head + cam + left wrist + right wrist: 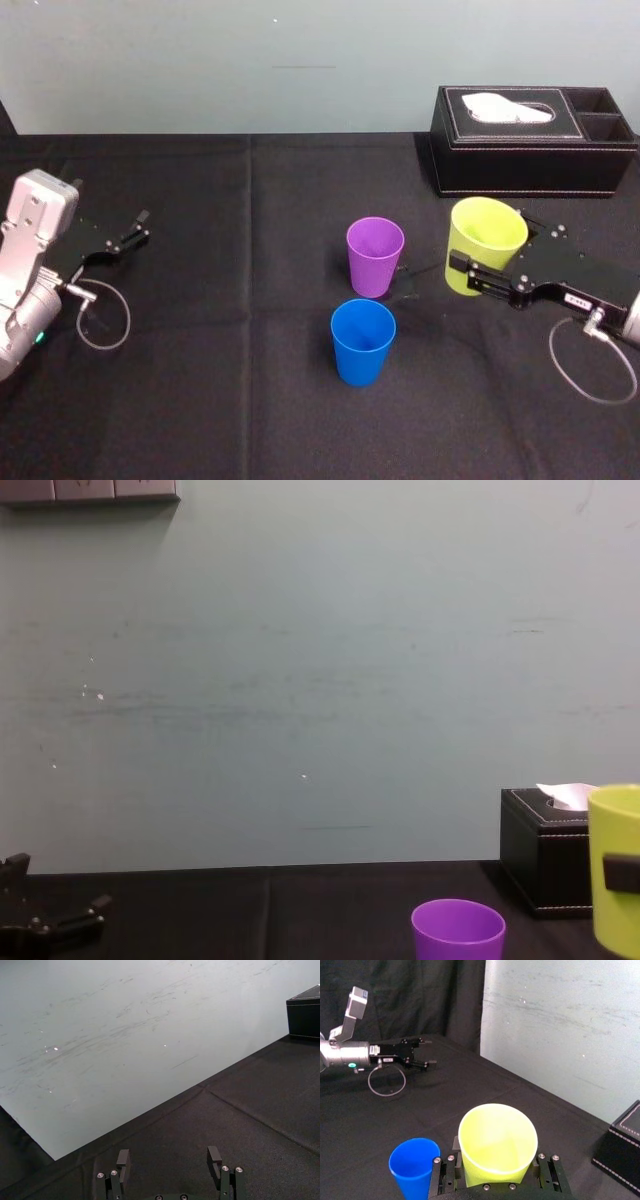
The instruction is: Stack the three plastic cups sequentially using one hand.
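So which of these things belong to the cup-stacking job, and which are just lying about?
Job: purple cup, blue cup, yellow-green cup gripped by the right tool.
Lying about: black tissue box at the back right; left tool, open, at the far left.

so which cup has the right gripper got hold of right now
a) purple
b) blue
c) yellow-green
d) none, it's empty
c: the right gripper has its fingers closed on either side of the yellow-green cup, while the purple cup and the blue cup stand untouched; the left gripper sits open at the far left.
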